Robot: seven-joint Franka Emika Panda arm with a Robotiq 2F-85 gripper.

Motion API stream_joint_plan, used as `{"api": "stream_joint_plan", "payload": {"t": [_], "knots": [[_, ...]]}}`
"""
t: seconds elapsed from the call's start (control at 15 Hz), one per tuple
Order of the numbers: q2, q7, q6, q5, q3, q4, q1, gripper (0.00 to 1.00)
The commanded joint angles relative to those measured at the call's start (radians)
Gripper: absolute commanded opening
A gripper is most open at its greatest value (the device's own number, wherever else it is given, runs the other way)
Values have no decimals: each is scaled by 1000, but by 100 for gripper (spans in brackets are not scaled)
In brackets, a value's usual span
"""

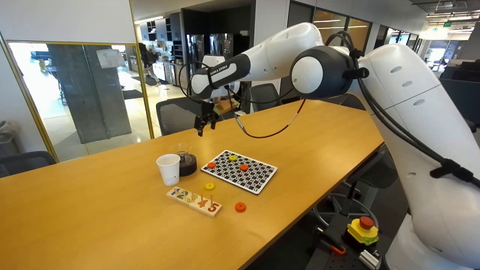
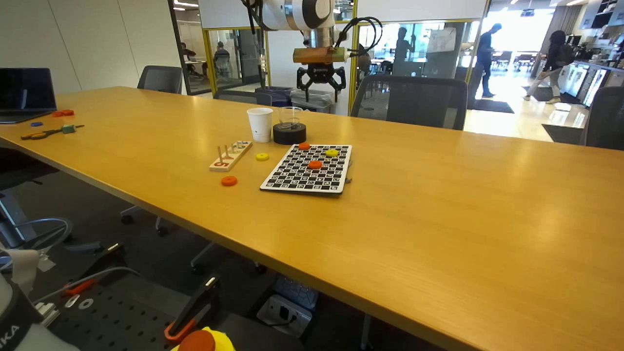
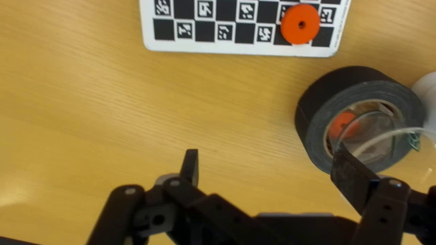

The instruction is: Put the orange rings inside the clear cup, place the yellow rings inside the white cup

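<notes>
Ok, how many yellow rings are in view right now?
2: one yellow ring on the checkered board, another yellow ring on the table between that board and the wooden number board. Any inside the white cup would be hidden.

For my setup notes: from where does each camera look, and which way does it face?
In an exterior view: beside the arm, facing down across the table; most of the arm shows.
In an exterior view: beyond the table's edge, facing across it; the gripper and arm parts show.
Wrist view: on the wrist, facing down at table and tape roll; the gripper shows at bottom.
Both exterior views share the white cup and clear cup.
</notes>
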Motion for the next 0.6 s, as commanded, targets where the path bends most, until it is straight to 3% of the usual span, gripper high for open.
{"api": "stream_joint_plan", "payload": {"t": [0.0,0.27,0.53], "knots": [[-95,188,72,-89,-93,-192,46,100],[-101,301,54,-115,-122,-294,50,100],[-101,302,76,-61,-99,-370,10,100]]}}
